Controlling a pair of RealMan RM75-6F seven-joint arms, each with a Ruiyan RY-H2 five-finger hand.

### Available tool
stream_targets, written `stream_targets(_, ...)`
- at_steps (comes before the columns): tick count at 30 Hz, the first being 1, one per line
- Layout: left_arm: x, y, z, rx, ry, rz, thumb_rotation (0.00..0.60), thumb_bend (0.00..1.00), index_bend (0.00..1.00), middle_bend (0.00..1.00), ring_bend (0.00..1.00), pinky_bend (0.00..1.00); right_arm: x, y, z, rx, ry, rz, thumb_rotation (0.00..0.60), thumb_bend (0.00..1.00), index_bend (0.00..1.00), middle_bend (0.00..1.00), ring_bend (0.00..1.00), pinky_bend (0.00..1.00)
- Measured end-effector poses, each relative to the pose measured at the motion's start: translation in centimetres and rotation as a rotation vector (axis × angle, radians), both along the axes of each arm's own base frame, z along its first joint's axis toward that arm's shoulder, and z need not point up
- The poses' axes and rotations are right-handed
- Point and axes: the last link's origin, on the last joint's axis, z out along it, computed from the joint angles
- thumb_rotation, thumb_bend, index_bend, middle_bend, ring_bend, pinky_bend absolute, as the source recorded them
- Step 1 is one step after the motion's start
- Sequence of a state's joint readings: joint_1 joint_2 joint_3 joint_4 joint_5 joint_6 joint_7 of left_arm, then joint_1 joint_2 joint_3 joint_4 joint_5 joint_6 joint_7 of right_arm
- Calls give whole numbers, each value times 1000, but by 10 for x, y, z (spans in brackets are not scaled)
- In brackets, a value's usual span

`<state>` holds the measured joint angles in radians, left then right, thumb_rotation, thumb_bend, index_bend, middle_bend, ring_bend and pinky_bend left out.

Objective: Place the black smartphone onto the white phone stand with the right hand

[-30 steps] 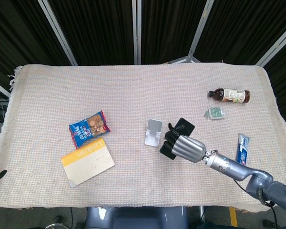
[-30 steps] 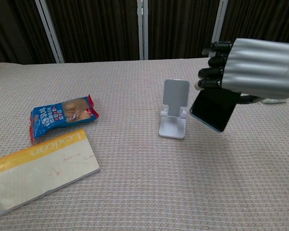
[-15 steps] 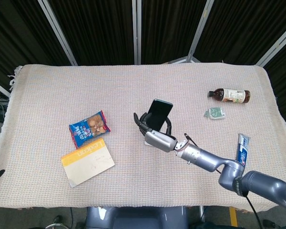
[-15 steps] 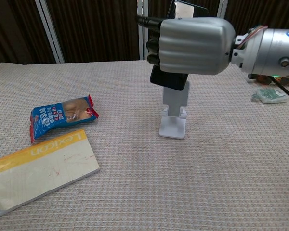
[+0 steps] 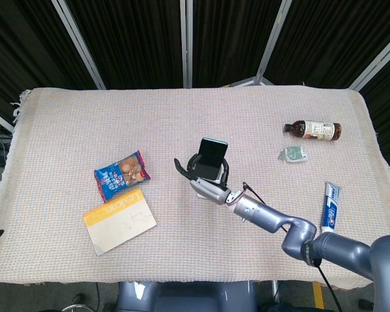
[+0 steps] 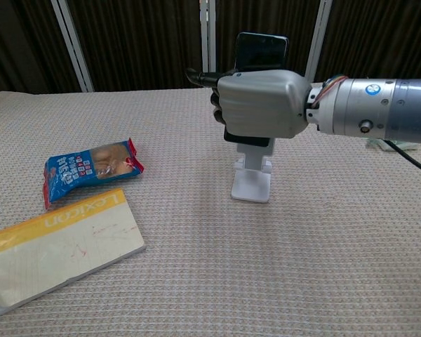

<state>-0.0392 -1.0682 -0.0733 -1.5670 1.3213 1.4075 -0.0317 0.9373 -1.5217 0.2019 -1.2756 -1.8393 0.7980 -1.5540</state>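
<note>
Head view: right hand [image 5: 205, 184] grips black smartphone [image 5: 212, 158] upright, directly over white phone stand [image 5: 206, 188], which it mostly hides; upright hold judged to suit the stand's back. Snack packet [image 5: 121, 175] and notebook [image 5: 119, 220] lie close together.

Chest view: fingers [image 6: 256, 105] wrapped round the phone's middle; phone's lower edge just above the stand's ledge [image 6: 251, 184], not yet seated.
</note>
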Motion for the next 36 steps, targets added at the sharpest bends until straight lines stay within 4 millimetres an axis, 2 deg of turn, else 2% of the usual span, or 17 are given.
stream_targets(17,-2,4,-4,-6,12,13,600,0,0,0,0,0,-19,0,-20,-27,33,-19,600,123,541,553,413,84)
stream_targets(22,-2,4,-4,-9,10,17,600,0,0,0,0,0,-23,2,-25,-40,40,-15,600,122,539,550,413,3)
stream_targets(36,-4,5,-5,-11,12,22,600,0,0,0,0,0,-29,4,-36,-27,44,-26,600,118,516,514,395,0)
